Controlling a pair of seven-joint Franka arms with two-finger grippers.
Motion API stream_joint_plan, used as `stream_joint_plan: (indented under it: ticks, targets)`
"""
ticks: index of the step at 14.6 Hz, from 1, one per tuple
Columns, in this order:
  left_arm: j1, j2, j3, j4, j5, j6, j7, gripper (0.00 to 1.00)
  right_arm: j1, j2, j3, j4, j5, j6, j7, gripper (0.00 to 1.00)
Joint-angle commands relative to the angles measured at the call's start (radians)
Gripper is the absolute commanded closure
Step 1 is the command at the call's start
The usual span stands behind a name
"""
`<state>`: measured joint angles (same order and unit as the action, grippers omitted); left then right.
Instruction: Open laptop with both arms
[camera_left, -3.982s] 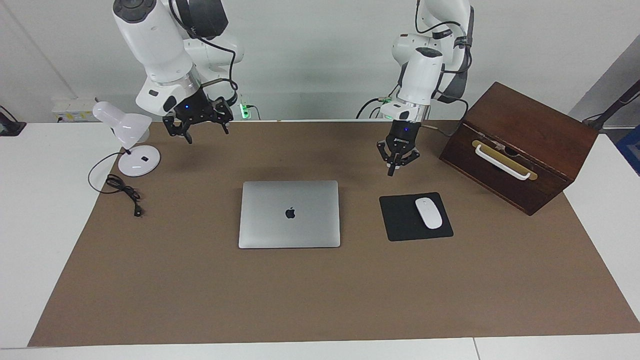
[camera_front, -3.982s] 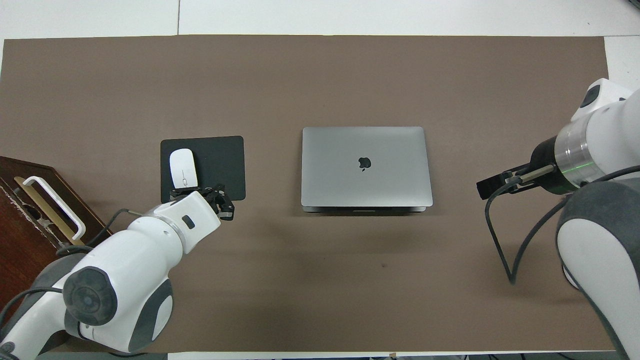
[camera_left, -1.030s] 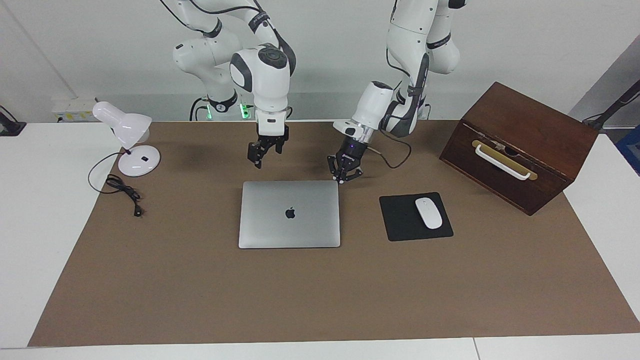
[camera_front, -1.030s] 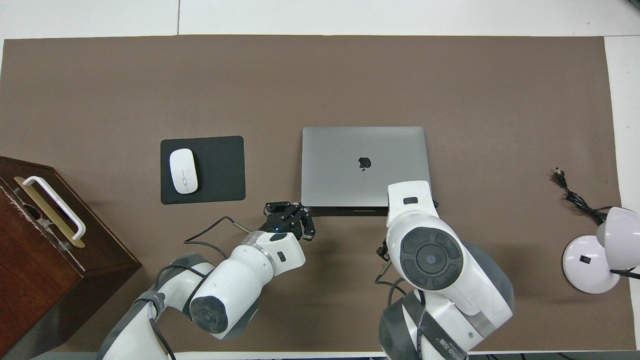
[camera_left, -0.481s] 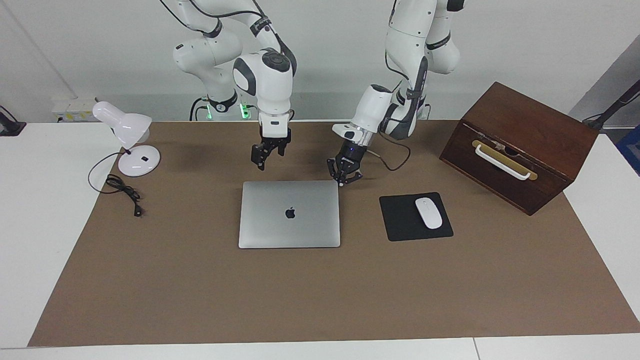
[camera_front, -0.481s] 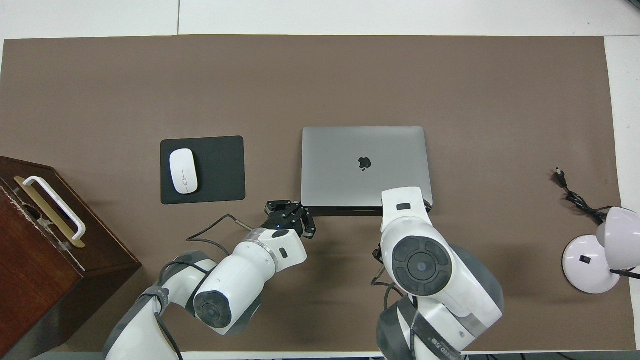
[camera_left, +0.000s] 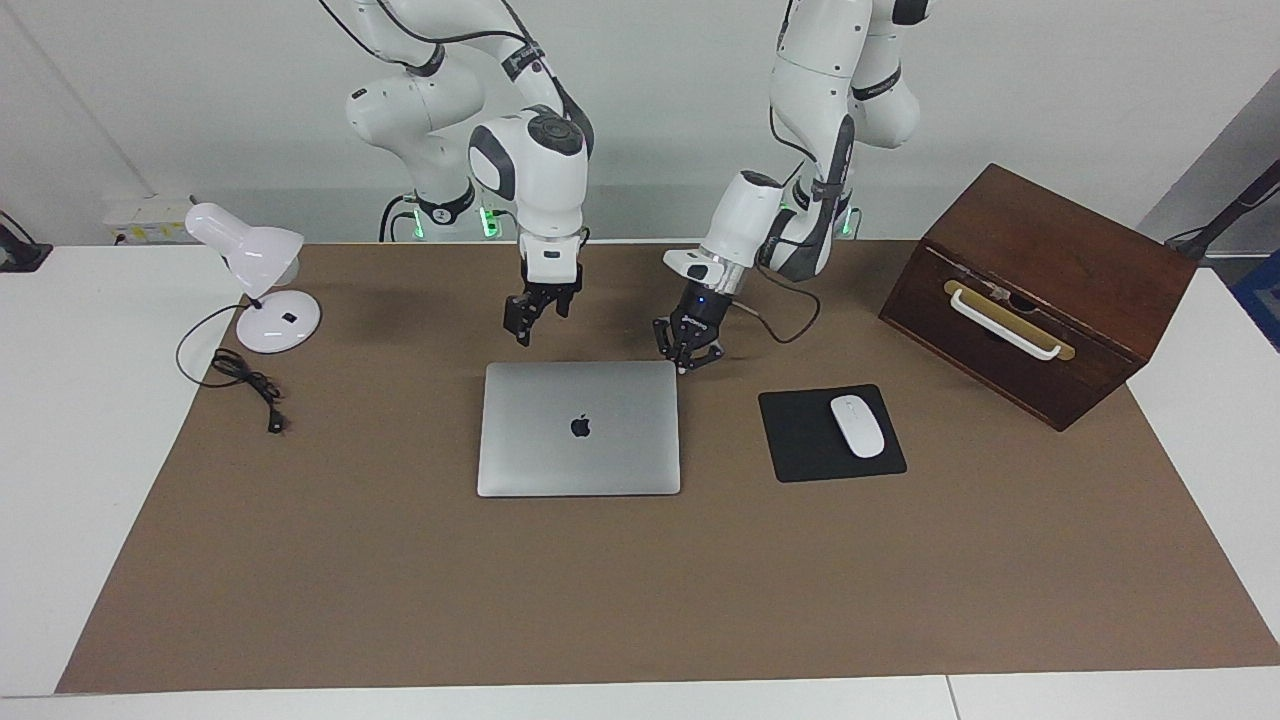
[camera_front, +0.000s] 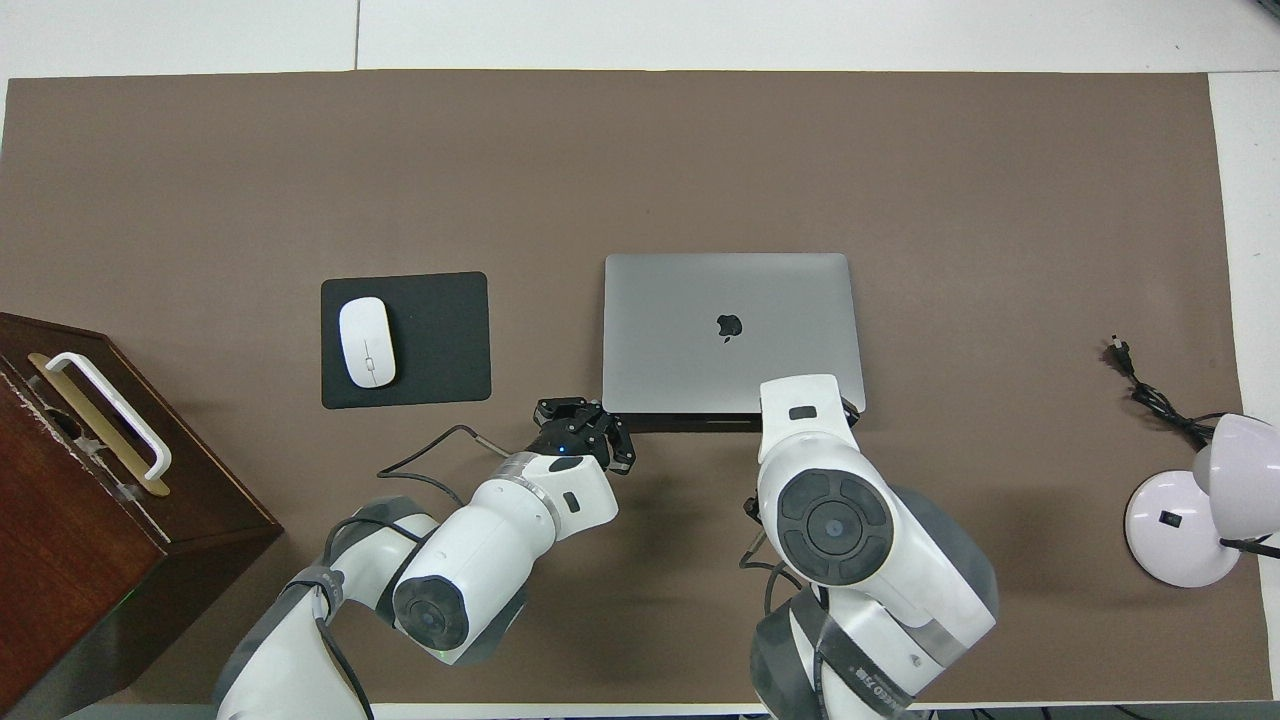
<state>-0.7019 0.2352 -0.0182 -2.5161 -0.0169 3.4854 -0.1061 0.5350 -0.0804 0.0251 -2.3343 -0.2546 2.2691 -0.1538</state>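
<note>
The laptop (camera_left: 579, 428) is seen lying shut and flat on the brown mat (camera_left: 640, 600), at the centre of the facing view, its logo up. The left gripper (camera_left: 684, 366) is found just right of centre in that frame, at the laptop's upper right corner — its fingertips are pressed together, nothing between them. The right gripper (camera_left: 522, 338) is hung above the laptop's upper left corner, clear of the lid; its jaws are parted wide. A black mouse pad (camera_left: 800, 440) with a white mouse (camera_left: 857, 426) is placed at centre right, a wooden box (camera_left: 1040, 290) at upper right, a white lamp (camera_left: 255, 285) at upper left.
</note>
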Motion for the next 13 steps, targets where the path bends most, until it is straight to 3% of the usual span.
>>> stream_joint_plan:
  ticks: [1,6,13]
  targets:
    - [-0.010,0.036,0.015,0.031,0.023,0.018,0.006,1.00,0.005,0.016,-0.004,-0.013,-0.038,0.049,0.033,0.00]
    - [0.001,0.053,0.017,0.037,0.060,0.018,0.008,1.00,0.020,0.053,-0.004,-0.013,-0.147,0.090,0.071,0.00]
    - [0.005,0.061,0.017,0.039,0.071,0.018,0.025,1.00,0.022,0.062,-0.004,-0.011,-0.149,0.125,0.076,0.00]
